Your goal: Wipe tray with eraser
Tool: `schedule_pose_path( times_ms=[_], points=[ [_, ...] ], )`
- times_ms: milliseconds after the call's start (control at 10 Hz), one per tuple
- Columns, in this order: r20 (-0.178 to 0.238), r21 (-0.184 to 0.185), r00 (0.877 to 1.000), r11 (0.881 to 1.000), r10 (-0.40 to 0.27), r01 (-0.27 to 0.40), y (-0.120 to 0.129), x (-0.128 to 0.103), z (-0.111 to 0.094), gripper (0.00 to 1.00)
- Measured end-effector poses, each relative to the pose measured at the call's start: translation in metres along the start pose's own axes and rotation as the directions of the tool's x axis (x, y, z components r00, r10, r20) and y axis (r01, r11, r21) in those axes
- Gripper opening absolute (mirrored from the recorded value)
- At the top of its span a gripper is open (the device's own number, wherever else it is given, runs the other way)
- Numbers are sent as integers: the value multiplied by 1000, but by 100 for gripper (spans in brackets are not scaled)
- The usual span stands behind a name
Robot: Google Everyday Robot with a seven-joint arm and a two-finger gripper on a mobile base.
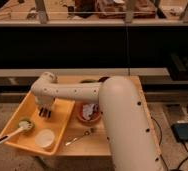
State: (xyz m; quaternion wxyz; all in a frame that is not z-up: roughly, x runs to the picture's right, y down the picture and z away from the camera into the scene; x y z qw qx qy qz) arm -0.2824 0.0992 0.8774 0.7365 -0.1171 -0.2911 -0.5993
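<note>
The yellow tray (17,120) stands on the left part of the wooden table. My gripper (44,113) hangs inside the tray, pointing down over its back right part, close to the tray's floor. The white arm reaches to it from the lower right. The eraser does not show; the arm and the gripper may be hiding it.
In the tray lie a green-headed brush with a white handle (23,126) and a white round cup (45,138). Right of the tray stand a brown bowl (89,114) and a fork (80,137). Another bowl (89,81) sits at the back. A grey box (184,132) lies on the floor at right.
</note>
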Motion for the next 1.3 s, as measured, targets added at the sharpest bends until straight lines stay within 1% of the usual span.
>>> schedule_pose_path(
  times_ms=[100,200,300,500,600,700,900,1000,1300],
  points=[
    [5,-3,1000,1000,25,-25,8,6,4,0],
    [6,-4,999,999,53,-53,20,10,3,0],
    [3,-5,997,997,73,-73,30,12,0,0],
    [-12,-2,992,992,124,-124,63,13,-14,0],
    [-20,-7,992,992,124,-124,71,11,-18,0],
    [-16,-12,994,994,108,-108,75,1,-21,0],
    [-15,-21,997,997,75,-75,74,-14,-21,0],
    [-9,-22,999,999,45,-46,62,-27,-18,0],
    [-4,-12,999,999,-38,38,16,-51,-10,0]
  ],
)
